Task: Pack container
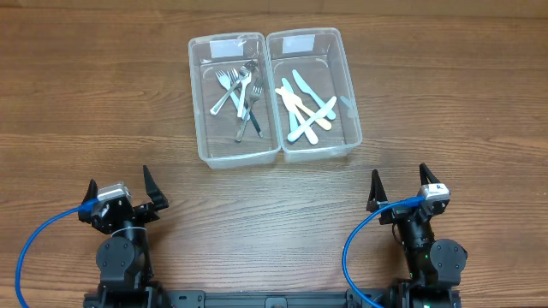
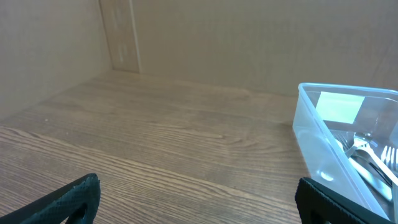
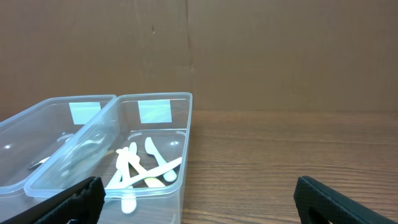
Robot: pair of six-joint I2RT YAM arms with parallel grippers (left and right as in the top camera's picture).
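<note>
Two clear plastic containers stand side by side at the table's far middle. The left container (image 1: 199, 94) holds several metal forks (image 1: 240, 90). The right container (image 1: 353, 94) holds several pale plastic knives and utensils (image 1: 304, 107). My left gripper (image 1: 120, 192) is open and empty near the front left edge. My right gripper (image 1: 402, 192) is open and empty near the front right edge. The left wrist view shows the fork container's corner (image 2: 311, 137). The right wrist view shows both containers, the plastic-utensil one (image 3: 186, 134) nearer.
Bare wooden table surface lies between the grippers and the containers. Blue cables loop beside each arm base (image 1: 26, 248). A brown cardboard wall (image 3: 249, 50) backs the table.
</note>
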